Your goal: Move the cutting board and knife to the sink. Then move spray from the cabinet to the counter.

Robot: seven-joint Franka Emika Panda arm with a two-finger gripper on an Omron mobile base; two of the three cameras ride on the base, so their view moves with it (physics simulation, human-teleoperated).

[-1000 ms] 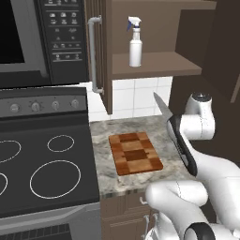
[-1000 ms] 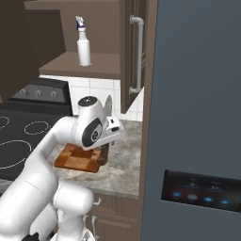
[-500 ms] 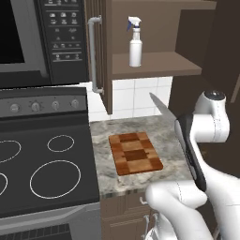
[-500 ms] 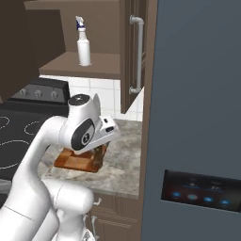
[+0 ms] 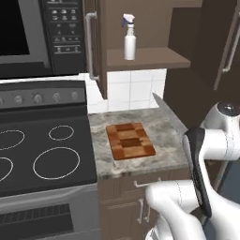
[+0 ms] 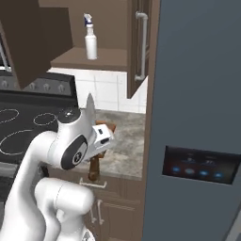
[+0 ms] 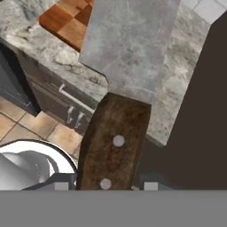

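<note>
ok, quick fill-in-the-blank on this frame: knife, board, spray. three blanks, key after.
1. The gripper holds the knife by its brown ____.
2. The cutting board lies flat on the ____, to the right of the stovetop.
3. The spray stands upright on the shelf of the open ____.

Missing words: handle; counter; cabinet
</note>
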